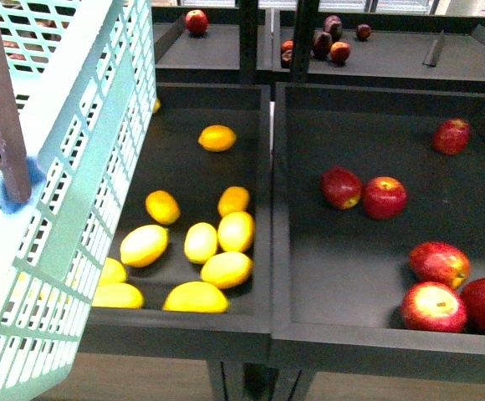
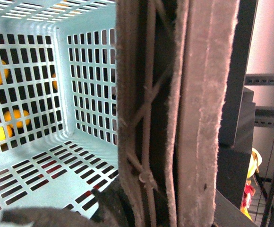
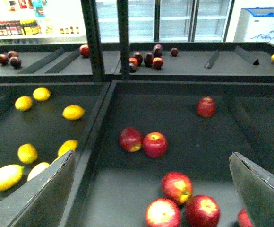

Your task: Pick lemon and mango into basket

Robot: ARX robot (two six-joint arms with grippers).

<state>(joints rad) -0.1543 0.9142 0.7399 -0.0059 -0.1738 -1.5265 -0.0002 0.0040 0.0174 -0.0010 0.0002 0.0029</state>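
The pale turquoise basket (image 1: 75, 209) hangs tilted at the left, in front of the left tray. My left gripper (image 2: 156, 208) is shut on the basket's brown handle (image 2: 198, 118), which is bound with white zip ties. The basket's inside (image 2: 85, 80) shows no fruit. In the left tray lie golden lemons (image 1: 217, 138) and longer, paler mangoes (image 1: 144, 245); a lemon (image 3: 73, 112) and a mango (image 3: 4, 176) also show in the right wrist view. My right gripper (image 3: 151, 155) is open above the right tray, with nothing between its fingers (image 3: 262, 194).
Red apples (image 1: 385, 197) are scattered in the right tray (image 1: 309, 276). A raised divider (image 1: 273, 209) separates the two trays. A back shelf (image 1: 393, 58) holds dark red fruits, with upright black posts (image 1: 303, 38) in front of it.
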